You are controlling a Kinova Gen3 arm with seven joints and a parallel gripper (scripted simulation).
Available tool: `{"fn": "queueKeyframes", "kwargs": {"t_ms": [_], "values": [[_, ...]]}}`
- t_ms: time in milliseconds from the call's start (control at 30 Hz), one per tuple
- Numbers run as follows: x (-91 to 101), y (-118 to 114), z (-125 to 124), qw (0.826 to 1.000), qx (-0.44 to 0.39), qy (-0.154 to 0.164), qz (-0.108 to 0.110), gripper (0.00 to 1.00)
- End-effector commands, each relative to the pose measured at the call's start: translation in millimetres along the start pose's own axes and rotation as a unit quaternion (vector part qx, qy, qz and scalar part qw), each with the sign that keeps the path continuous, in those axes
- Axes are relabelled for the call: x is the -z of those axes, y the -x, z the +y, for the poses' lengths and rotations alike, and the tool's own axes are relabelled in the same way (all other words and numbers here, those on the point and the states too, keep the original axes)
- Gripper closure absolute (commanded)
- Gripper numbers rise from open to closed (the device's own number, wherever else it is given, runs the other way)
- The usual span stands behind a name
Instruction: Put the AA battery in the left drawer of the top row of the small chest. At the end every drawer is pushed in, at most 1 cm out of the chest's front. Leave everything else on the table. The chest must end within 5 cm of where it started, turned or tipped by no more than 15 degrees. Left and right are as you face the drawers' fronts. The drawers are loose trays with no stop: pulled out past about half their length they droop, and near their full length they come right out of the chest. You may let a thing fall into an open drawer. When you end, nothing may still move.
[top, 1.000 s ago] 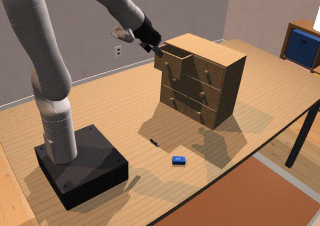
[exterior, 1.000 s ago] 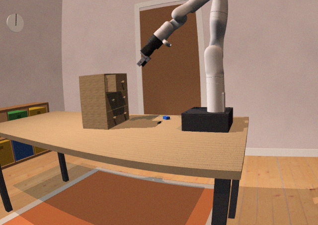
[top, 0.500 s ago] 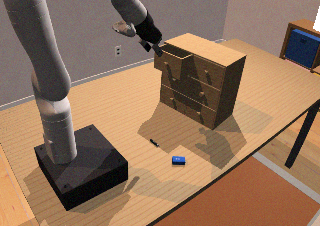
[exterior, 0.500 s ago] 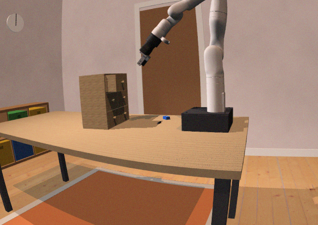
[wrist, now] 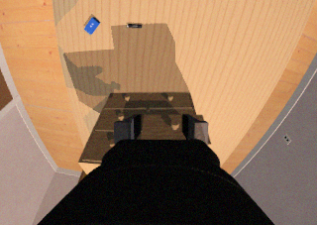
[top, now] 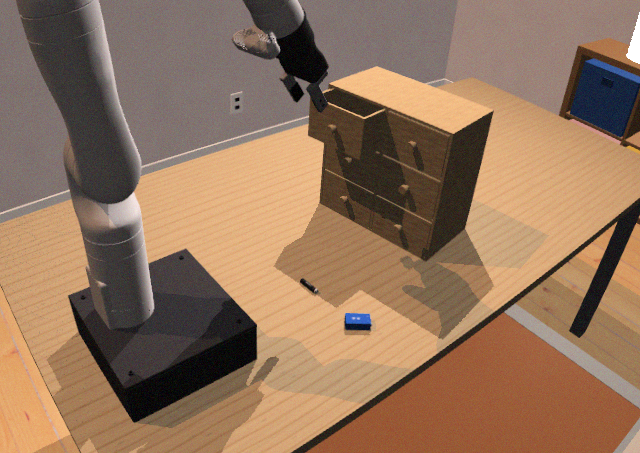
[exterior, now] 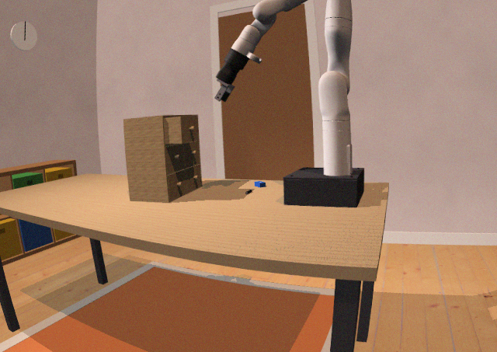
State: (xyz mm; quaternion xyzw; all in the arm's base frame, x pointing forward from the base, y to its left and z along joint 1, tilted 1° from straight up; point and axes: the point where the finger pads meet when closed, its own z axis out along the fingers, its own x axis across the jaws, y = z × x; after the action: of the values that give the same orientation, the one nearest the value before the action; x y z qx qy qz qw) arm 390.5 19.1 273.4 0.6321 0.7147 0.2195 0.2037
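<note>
One drawer [top: 343,125] [exterior: 172,130] [wrist: 170,128] pulled out; tool [top: 308,100] [exterior: 222,98] [wrist: 161,123] spread, holding nothing; battery [top: 309,286] [exterior: 248,191] [wrist: 134,26] on table [top: 232,200] [exterior: 241,224] [wrist: 233,52] near blue box [top: 357,321] [exterior: 259,184] [wrist: 92,25].

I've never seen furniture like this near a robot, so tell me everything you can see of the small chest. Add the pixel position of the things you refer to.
The small chest [top: 413,94] [exterior: 146,159] [wrist: 101,148] looks wooden, light brown, and stands upright on the table [top: 217,195] [exterior: 241,224] [wrist: 228,61]. It has three rows of two drawers with round knobs. The top-left drawer [top: 338,122] [exterior: 173,130] is partly pulled out; the others look shut.
</note>
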Motion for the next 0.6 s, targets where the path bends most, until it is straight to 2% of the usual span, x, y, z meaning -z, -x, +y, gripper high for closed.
{"fn": "queueKeyframes", "kwargs": {"t_ms": [0, 567], "values": [[-0.5, 0.8, 2.3, 1.0, -0.001, -0.019, -0.002, 0.0], [6.3, 1.2, 6.8, 0.994, -0.001, -0.106, -0.003, 0.0]]}}
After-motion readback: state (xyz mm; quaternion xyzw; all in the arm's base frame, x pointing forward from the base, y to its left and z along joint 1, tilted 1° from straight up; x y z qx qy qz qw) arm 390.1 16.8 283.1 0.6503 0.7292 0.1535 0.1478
